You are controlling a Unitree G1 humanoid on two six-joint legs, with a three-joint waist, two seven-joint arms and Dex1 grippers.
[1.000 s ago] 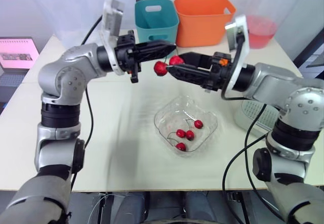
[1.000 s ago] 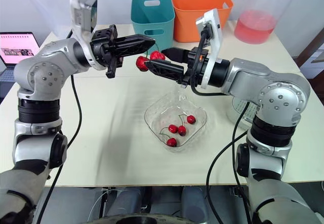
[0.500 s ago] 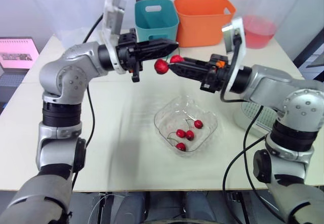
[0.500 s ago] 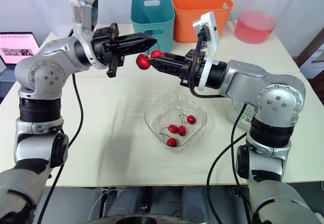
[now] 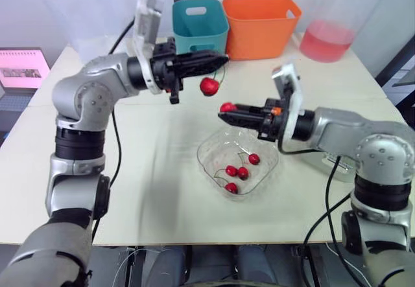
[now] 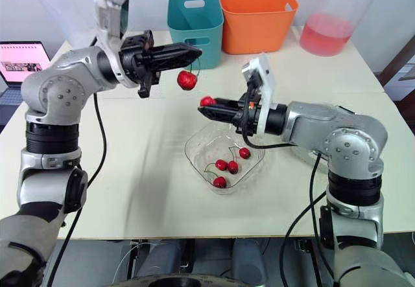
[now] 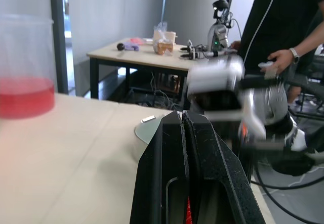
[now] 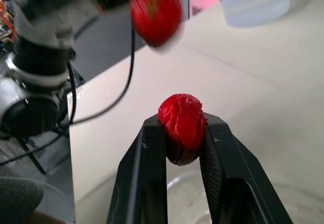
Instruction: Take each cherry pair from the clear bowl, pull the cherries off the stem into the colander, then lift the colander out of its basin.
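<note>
1. The left gripper (image 5: 224, 58) hovers above the desk (image 5: 149, 170). Its jaws are pressed together on a stem (image 5: 217, 72), with the hanging cherry (image 5: 209, 86) below.
2. The right gripper (image 5: 231, 111) has its jaws slightly parted, clamping the free cherry (image 8: 182, 123) above the bowl (image 5: 269, 167) rim, apart from the stem.
3. We judge this pair fully separated. Neither cherry is in the colander (image 5: 340, 164) yet.
4. The bowl holds four more cherries (image 5: 237, 170) on stems, so we count about two pairs left.
5. The colander sits behind the right arm, mostly hidden, so we cannot tell its contents. The lift is not yet done.
</note>
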